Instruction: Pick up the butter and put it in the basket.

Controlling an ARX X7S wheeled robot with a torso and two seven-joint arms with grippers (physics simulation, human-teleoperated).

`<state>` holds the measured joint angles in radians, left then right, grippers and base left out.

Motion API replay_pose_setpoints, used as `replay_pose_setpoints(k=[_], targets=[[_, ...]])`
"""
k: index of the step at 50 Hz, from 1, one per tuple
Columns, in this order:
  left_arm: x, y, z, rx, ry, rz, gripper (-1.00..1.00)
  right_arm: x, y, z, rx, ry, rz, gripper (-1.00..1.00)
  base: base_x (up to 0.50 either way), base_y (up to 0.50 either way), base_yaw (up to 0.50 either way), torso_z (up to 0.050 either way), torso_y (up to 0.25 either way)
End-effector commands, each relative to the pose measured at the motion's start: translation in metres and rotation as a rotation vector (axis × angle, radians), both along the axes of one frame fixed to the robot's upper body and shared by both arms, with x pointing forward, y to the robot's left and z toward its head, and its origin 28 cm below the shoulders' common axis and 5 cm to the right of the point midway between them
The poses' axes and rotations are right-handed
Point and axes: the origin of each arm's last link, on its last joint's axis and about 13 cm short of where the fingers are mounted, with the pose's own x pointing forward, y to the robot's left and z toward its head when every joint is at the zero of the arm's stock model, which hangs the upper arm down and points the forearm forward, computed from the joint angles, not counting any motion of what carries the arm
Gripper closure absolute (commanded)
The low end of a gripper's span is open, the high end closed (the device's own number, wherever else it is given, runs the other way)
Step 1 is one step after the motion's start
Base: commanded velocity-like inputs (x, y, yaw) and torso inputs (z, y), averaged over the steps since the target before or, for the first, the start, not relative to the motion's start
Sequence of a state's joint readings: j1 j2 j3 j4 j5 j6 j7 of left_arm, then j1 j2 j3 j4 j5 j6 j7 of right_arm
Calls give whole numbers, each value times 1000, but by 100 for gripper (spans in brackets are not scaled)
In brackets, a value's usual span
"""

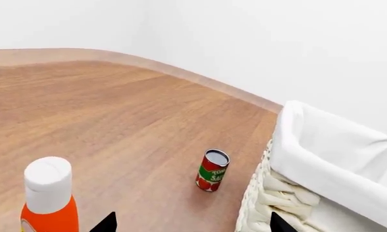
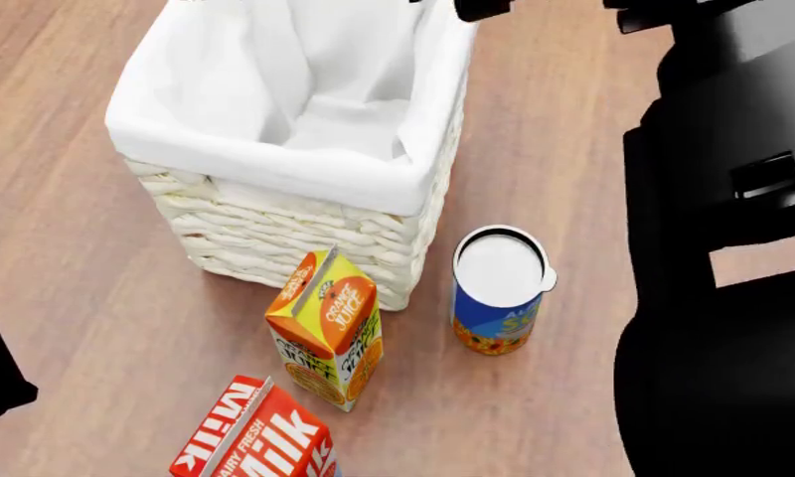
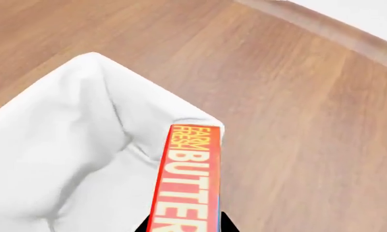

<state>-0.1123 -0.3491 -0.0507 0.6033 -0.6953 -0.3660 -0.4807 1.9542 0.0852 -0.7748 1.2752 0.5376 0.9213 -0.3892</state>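
Observation:
The butter [image 3: 187, 179], a slim red-orange box with pale "BUTTER" lettering, is held between my right gripper's [image 3: 184, 228] jaws in the right wrist view. It hangs over a corner of the basket [image 3: 64, 145], above its white cloth liner. In the head view the basket [image 2: 305, 179] stands at the upper left, and the butter is out of view there. My left gripper [image 1: 193, 227] is open and empty above the wooden floor, beside the basket's wicker wall [image 1: 277, 198].
An orange juice carton [image 2: 326, 328], a red-and-white milk carton [image 2: 258, 437] and a blue can with a white lid [image 2: 500, 288] stand in front of the basket. A tomato sauce can [image 1: 212, 170] and an orange bottle with a white cap [image 1: 48, 198] stand near my left gripper. My right arm [image 2: 729, 248] fills the head view's right side.

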Motion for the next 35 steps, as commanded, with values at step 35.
replay_pose_setpoints(k=[35], targets=[[-2,0,3,-14,6,9,-100,5,59,-2,25,-20,439,100,0,0,0,0,1]])
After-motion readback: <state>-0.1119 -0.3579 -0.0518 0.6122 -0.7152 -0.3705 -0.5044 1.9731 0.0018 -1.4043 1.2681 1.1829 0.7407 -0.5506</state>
